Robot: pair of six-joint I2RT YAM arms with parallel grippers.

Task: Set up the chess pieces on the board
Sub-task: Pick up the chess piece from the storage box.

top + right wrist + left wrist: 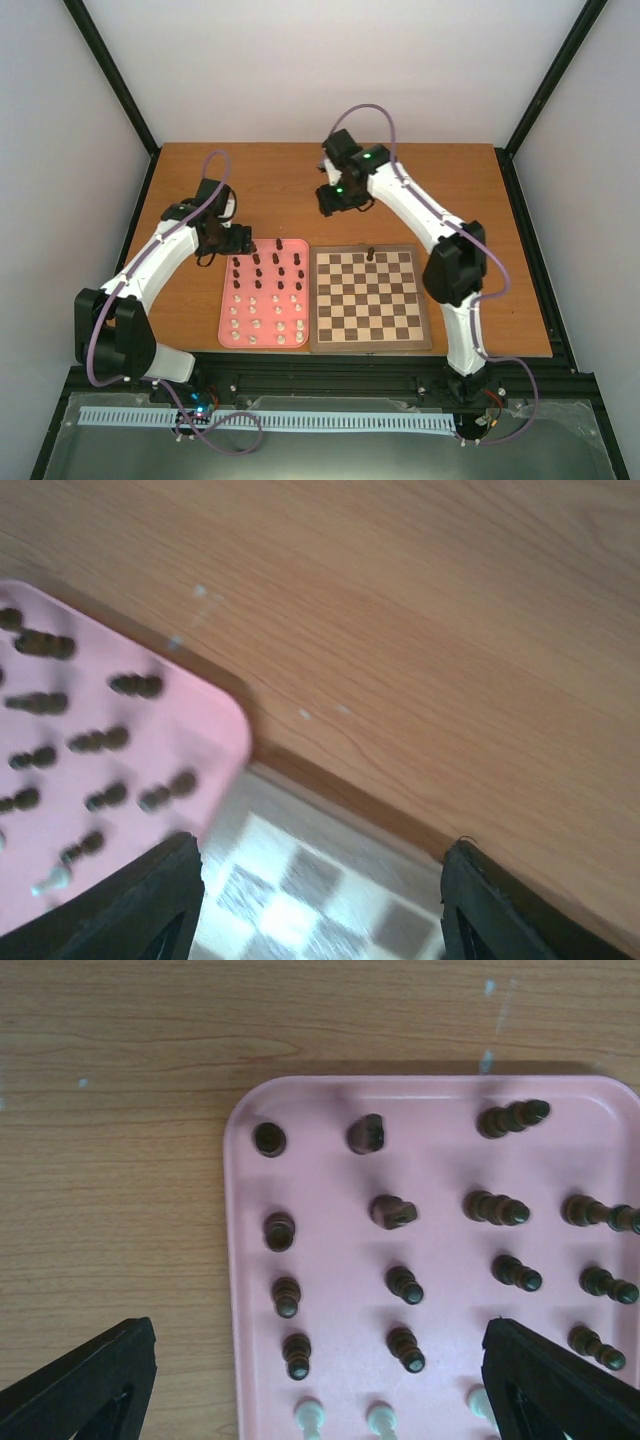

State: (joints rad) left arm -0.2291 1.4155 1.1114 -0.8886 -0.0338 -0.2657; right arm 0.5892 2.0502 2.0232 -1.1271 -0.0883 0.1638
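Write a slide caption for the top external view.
Open left gripper and right gripper hover near pink tray of chess pieces; one dark piece stands on the board.

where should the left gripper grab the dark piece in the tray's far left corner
Probably its upper stem, straight down from above. The dark piece stands upright, showing only its round top, with gaps to neighbours on the pink tray; the left gripper hangs open nearby.
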